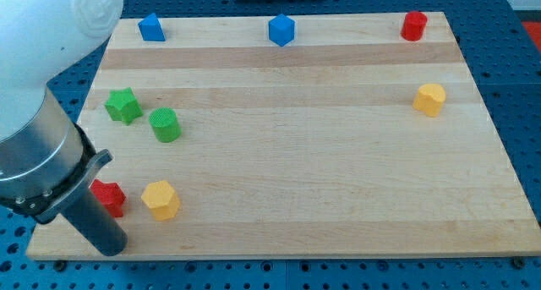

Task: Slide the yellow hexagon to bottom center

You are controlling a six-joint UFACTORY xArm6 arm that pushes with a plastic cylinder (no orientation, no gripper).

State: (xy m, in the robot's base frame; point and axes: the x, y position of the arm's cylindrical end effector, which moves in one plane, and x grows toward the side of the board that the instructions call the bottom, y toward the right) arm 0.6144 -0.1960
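My tip [112, 247], a bare dark rod holding nothing, rests at the light wooden desk [321, 180]'s bottom-left corner. The yellow hexagon block [160, 199] sits just to its upper right, beside a red star-shaped block [110, 196] partly hidden behind my rod.
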